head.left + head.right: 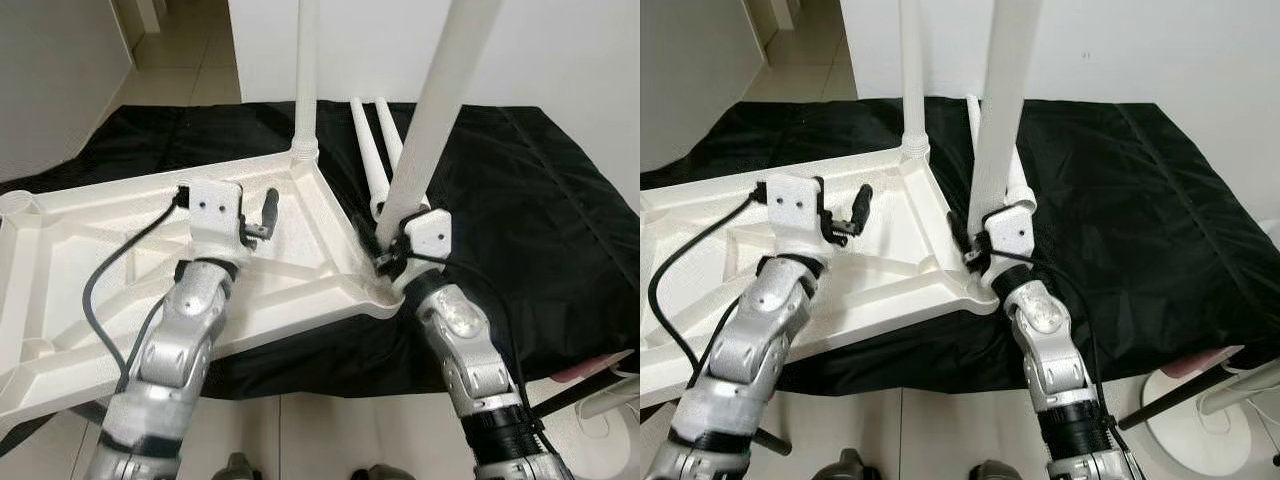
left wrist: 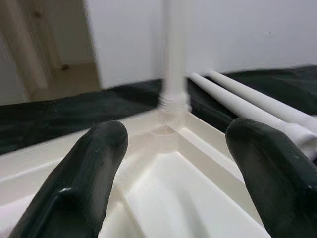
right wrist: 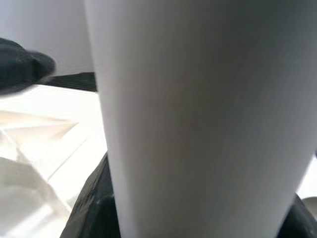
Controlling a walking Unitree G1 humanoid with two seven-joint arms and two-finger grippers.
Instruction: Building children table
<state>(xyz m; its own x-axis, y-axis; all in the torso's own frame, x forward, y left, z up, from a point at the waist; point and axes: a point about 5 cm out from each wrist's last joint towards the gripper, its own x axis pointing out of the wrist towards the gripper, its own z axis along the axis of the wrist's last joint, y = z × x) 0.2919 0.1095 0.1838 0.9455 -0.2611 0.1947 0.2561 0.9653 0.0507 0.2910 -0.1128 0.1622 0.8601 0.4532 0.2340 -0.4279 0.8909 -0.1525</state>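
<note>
- Upturned tabletop (image 1: 300, 240) lies on a black sheet (image 1: 540, 200), one leg (image 1: 306, 90) already standing.
- Right pincer (image 1: 392, 255), clamped on a second leg (image 1: 440, 100), seats it at the near corner; next likely twisting it tight.
- Left pincer (image 1: 262, 215), fingers apart, hovers over the tabletop.

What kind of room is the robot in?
Probably a room in a home: pale floor tiles, plain white wall, and a black cloth spread on a table for building an upturned white tabletop.

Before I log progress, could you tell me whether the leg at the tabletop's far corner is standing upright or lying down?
Upright. The far-corner leg rises straight from its socket on the upturned tabletop, while two spare legs lie flat on the black cloth.
</note>
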